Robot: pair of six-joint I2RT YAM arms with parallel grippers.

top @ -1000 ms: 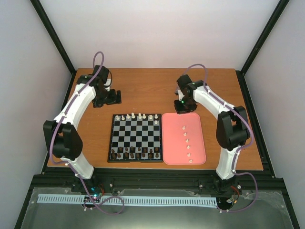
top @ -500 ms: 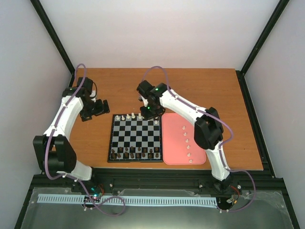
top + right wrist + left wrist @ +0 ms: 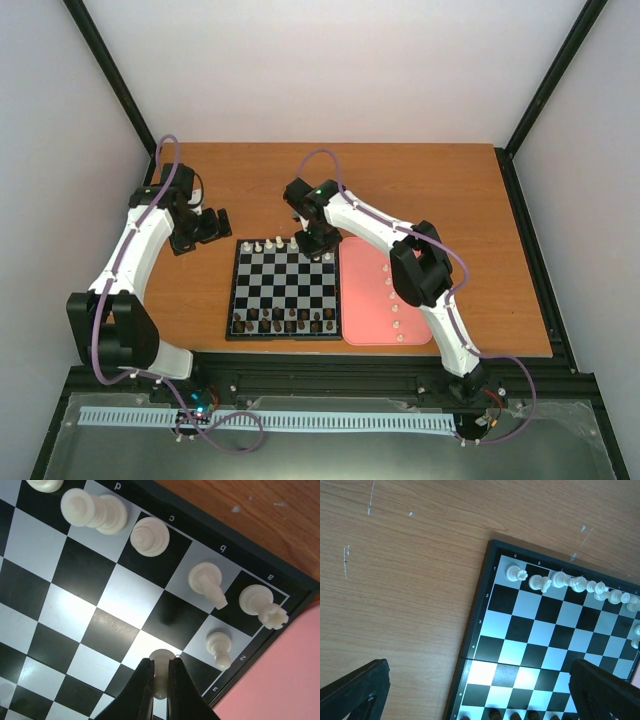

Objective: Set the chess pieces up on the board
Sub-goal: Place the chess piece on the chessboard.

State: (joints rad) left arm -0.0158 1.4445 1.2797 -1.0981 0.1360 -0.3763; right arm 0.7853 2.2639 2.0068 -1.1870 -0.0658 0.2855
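Cream and tiny, a pawn sits pinched between the narrow, closed fingers of the right gripper. Its long axis runs along the length of the fingers, and only its rounded end shows at their tips. It hangs over the board at the far right corner, beside the second rank. The square that matters is probably the empty dark one in the b file, which lies just beyond the fingertips toward the back rank. The placed a-file pawn stands just beside it, on the side of the pink tray. Setting the held pawn down there would call for a short shift outward and a straight descent, without nudging that neighbour. Beyond it the back rank holds a rook, a knight, a bishop and a taller piece, all pale cream and much smaller than their squares. In the overhead view more cream pawns lie in a row on the tray, and dark brown pieces line the near edge of the board. The left gripper is well apart over the table, off the far left corner. Its fingers are spread wide and hold nothing, so the right arm is plainly the nearer one.
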